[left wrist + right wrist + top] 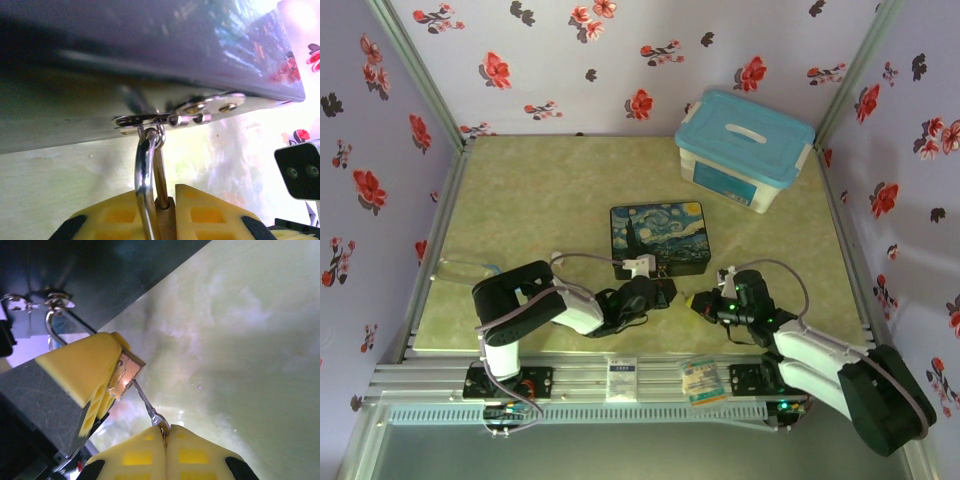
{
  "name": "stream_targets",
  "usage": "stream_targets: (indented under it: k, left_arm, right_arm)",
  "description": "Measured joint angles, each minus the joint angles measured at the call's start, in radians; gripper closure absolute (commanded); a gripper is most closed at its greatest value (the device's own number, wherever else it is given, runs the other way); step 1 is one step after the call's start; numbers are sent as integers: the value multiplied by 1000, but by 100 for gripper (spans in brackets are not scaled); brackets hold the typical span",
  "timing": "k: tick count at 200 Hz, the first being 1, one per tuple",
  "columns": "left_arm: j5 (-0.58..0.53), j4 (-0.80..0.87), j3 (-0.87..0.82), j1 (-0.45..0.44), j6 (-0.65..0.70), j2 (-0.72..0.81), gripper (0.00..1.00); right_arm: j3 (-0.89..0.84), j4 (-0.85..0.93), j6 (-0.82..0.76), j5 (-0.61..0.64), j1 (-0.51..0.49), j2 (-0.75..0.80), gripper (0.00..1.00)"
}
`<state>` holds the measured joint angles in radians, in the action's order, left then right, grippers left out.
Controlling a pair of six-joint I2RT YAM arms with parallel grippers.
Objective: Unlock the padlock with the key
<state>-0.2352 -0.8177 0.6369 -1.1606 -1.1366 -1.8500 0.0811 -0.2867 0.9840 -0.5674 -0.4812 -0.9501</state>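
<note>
The brass padlock (169, 222) hangs by its silver shackle (143, 175) from the hasp (175, 119) on the front of the painted box (660, 238). My left gripper (165, 197) is shut on the padlock body, a yellow finger on each side. In the right wrist view the padlock's underside (127, 369) sticks out of the left gripper's yellow finger (82, 370). My right gripper (165, 432) is shut on the head of the thin grey key (145, 399). The key's tip meets the padlock's underside; how far it is in I cannot tell. From above, both grippers meet just in front of the box (682, 297).
A white tub with a blue lid (745, 148) stands at the back right. The white camera mount of my left gripper is at the box's front edge. Two labels (620, 378) lie on the rail near the arm bases. Flowered walls close in the table on three sides.
</note>
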Motion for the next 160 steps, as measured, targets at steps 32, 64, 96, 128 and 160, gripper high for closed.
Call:
stream_targets:
  k: [32, 64, 96, 128, 160]
  left_arm:
    - [12, -51, -17, 6, -18, 0, 100]
    - [19, -110, -31, 16, -40, 0, 100]
    - [19, -143, -41, 18, -54, 0, 100]
    - [19, -165, -45, 20, -68, 0, 100]
    - [19, -184, -51, 21, -76, 0, 100]
  right_arm:
    - [0, -27, -7, -107, 26, -20, 100]
    - [-1, -166, 23, -183, 44, -168, 100]
    - [-13, -318, 65, -232, 51, -277, 100]
    - [-22, -442, 100, -250, 72, -368, 100]
    - [-45, -561, 137, -265, 96, -426, 100]
